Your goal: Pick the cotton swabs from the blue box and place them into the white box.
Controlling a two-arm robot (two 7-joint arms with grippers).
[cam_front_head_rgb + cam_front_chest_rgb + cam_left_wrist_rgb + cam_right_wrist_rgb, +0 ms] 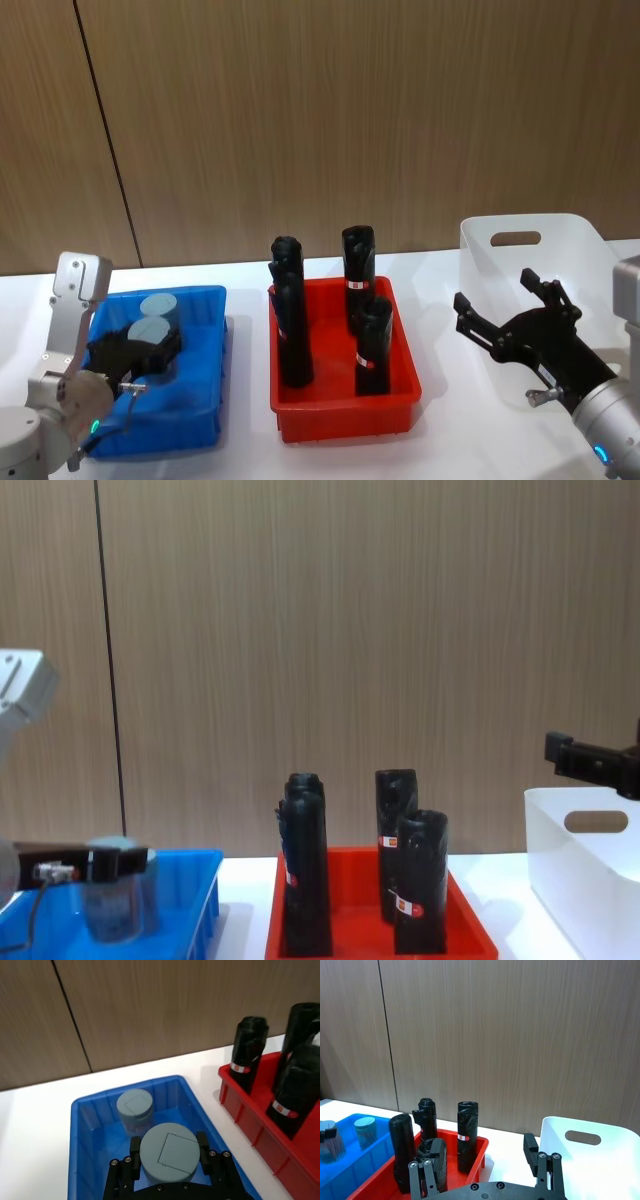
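Observation:
Two cotton swabs jars with grey-blue lids stand in the blue box [205,300]. My left gripper [148,348] reaches into the box, its fingers [135,1152] pressed against both sides of the nearer jar [167,1152]. The other jar [134,1107] stands free just behind it, toward the wall. In the chest view the held jar [115,900] sits low in the blue box [190,880]. My right gripper [492,290] hovers open and empty beside the left wall of the white box [580,235], whose handle cut-out [583,1137] faces me.
A red tray [345,415] with several tall black rolls [358,265] stands between the two boxes. All sit on a white table against a wooden wall. Bare table lies in front of the red tray.

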